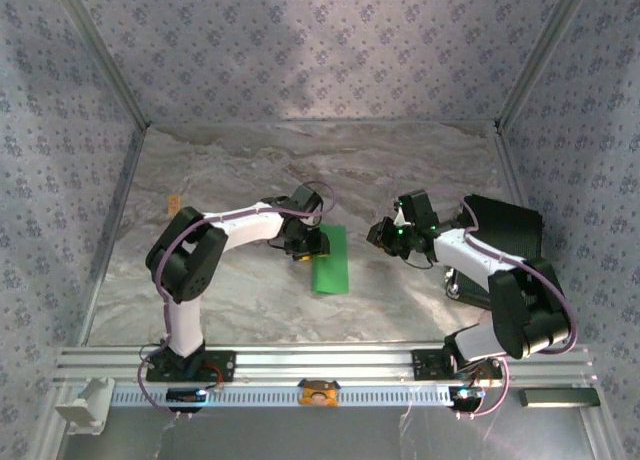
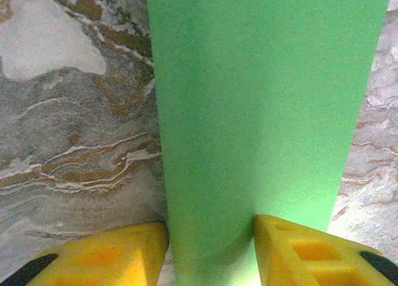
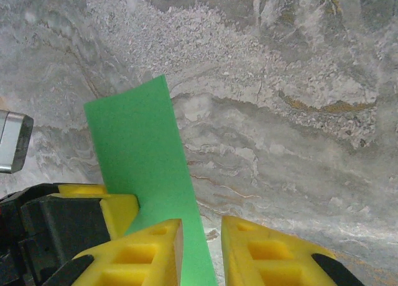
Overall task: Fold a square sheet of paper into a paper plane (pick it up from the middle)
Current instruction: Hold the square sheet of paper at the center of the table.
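Green sheet (image 1: 331, 263) sits just below the middle of the overhead view, lying on the worktop (image 1: 230, 170). It's a narrow upright strip now, not a square, so I judge the first fold is in.

My left jaws come in at its upper left edge. In my left wrist view the strip runs straight up the frame from between my yellow fingers (image 2: 106, 258) at the bottom edge. The jaws stand about half spread, and the paper spans the gap, running on under the right finger. It looks bowed rather than flat, but I read this as part-open jaws over its left edge, not a grip.

My right jaws hover right of the strip, apart from it in the overhead view. Their fingers (image 3: 267, 255) show at the bottom of my right wrist view with a slim gap between them, pinching nothing. I'd say they're parked there ready to press the crease.
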Robot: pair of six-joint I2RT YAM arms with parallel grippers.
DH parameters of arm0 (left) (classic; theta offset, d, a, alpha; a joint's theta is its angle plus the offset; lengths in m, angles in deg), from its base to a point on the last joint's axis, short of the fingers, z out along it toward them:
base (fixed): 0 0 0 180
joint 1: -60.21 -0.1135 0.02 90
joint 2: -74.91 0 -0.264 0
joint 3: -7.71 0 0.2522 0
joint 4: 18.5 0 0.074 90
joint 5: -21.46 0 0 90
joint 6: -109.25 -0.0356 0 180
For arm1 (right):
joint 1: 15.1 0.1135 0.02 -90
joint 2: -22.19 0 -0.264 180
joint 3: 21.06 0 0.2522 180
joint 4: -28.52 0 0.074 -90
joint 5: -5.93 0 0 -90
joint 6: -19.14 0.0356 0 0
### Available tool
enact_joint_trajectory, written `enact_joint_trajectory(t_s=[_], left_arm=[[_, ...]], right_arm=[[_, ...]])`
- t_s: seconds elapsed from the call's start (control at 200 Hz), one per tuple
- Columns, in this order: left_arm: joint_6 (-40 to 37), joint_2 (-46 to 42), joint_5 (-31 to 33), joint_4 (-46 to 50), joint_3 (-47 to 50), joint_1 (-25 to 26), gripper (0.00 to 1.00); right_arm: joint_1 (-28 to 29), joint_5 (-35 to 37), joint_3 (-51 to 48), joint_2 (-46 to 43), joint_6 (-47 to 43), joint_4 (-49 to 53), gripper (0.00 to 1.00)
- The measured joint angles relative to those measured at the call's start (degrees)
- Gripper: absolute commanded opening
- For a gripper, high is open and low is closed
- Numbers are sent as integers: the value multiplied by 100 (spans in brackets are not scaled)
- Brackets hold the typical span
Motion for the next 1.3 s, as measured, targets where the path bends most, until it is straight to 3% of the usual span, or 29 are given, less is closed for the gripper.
enact_joint_trajectory(t_s=[0.425, 0.819, 1.299], left_arm=[[-37, 2, 20, 2, -4, 9, 44], [-17, 11, 22, 2, -4, 9, 44], [28, 28, 15, -7, -4, 9, 44]], right_arm=[[72, -214, 35, 284, -24, -61, 19], [557, -125, 262, 723, -155, -129, 14], [138, 118, 72, 452, -153, -92, 16]])
